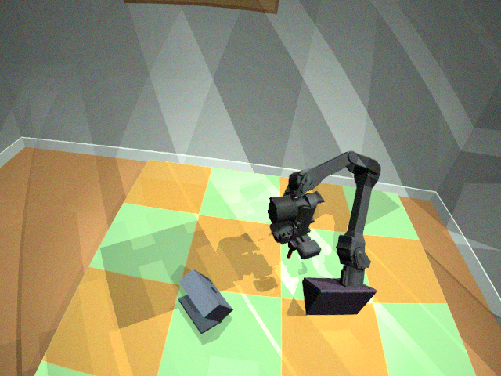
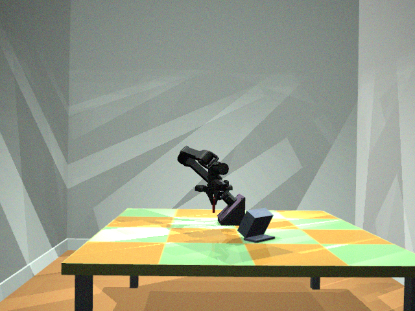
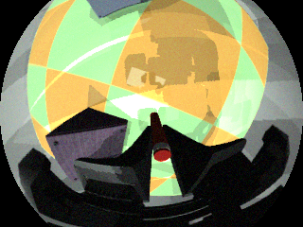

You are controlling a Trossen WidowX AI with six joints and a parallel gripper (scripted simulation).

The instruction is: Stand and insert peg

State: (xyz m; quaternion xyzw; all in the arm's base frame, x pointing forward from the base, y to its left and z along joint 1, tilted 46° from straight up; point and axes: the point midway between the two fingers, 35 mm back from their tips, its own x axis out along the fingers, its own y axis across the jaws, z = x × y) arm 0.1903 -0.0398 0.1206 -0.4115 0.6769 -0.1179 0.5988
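My gripper (image 1: 290, 246) (image 2: 213, 202) (image 3: 157, 129) is shut on the red peg (image 1: 289, 254) (image 2: 213, 208) (image 3: 157, 132). The peg hangs roughly upright, its lower end above the table (image 2: 133, 253). In the wrist view its banded end is nearest the camera, with a greyish band (image 3: 163, 146) just below the red end face; the plain end points down. The blue-grey sloped panel (image 1: 204, 293) (image 2: 260, 213) (image 3: 115, 7) stands apart from the gripper, to its lower left in the top view. A dark hole (image 1: 214, 289) shows in its face there; the hole's inside is hidden.
The purple wedge-shaped robot base (image 1: 337, 302) (image 2: 236, 212) (image 3: 90, 148) stands close to the gripper, on the lower left in the wrist view. The panel has a flat foot plate (image 1: 200, 323) (image 2: 259, 238) on the table. Shadows of the arm fall on the checkered table top.
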